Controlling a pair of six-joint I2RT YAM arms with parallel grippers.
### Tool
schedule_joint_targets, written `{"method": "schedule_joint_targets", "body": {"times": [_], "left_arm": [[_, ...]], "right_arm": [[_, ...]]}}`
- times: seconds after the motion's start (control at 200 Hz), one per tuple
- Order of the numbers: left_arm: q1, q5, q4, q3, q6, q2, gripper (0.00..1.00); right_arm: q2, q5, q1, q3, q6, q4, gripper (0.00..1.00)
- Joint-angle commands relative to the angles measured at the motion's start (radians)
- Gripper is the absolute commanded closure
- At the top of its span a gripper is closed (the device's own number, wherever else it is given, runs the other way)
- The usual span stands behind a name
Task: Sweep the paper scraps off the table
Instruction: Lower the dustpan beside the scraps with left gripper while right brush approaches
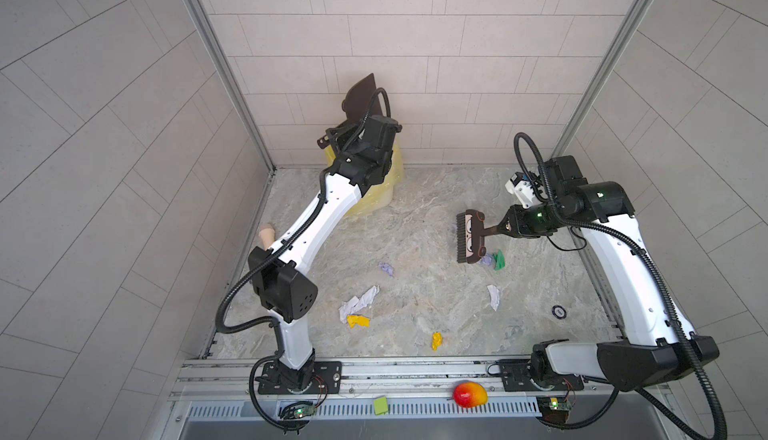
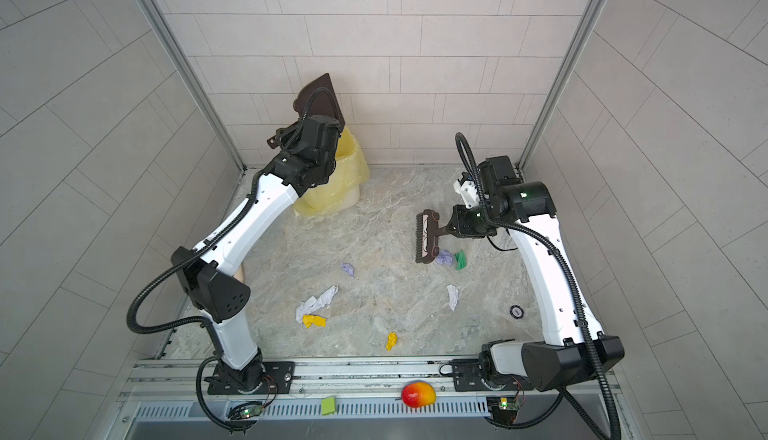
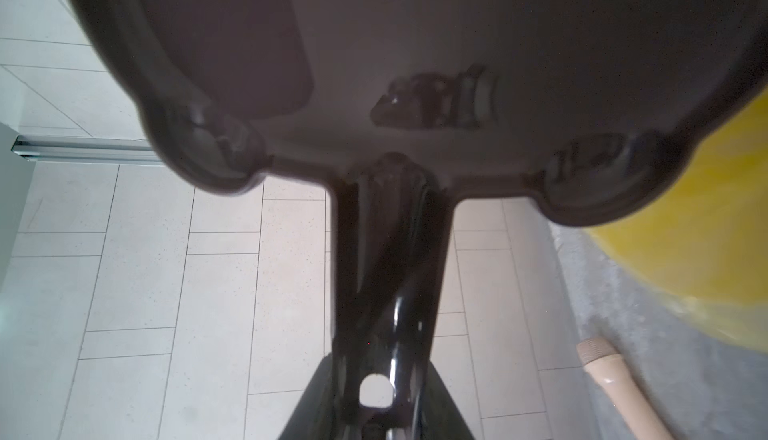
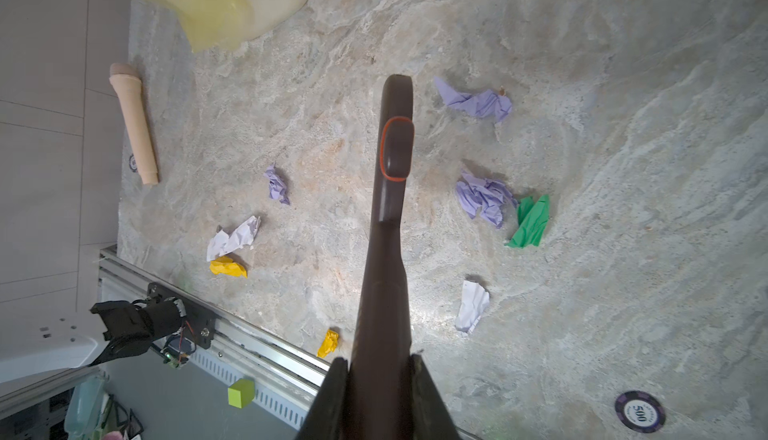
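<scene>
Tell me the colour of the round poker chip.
Purple and white round poker chip; clearest in the right wrist view.

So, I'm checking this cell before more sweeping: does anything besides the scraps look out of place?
Yes. A purple poker chip lies on the table near its right edge, a beige cylinder lies at its left edge, and a mango and a lime-green block sit on the front rail.

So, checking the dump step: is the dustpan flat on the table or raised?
Raised and tipped: the left gripper holds the dustpan by its handle, up by the yellow-lined bin, clear of the table.
</scene>
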Motion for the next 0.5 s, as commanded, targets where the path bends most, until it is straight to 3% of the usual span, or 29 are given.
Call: {"method": "schedule_joint_targets", "body": {"times": [0.0, 0.11, 0.23, 0.41, 0.495], "left_arm": [[-0.074, 0.125, -0.341, 0.057, -0.356, -0.012, 1.00], [-0.142, 0.276, -0.509, 0.063, -0.547, -0.012, 1.00], [-0.209, 0.465, -0.583, -0.032, -0.704, -0.039, 1.00], [-0.296, 0.746, -0.630, -0.217, -0.853, -0.078, 1.00], [-0.330, 0.825, -0.652, -0.295, -0.883, -0.091, 1.00]], "right_arm": [[-0.048, 0.074, 0.007, 0.013, -0.035, -0.040, 1.00], [-0.071, 0.138, 0.007, 0.005, -0.050, -0.072, 1.00], [-0.103, 0.210, 0.014, -0.008, -0.049, -0.105, 1.00], [-0.144, 0.345, 0.074, -0.026, -0.014, -0.170, 1.00], [-0.162, 0.372, 0.096, -0.056, 0.012, -0.183, 1.00]]}}
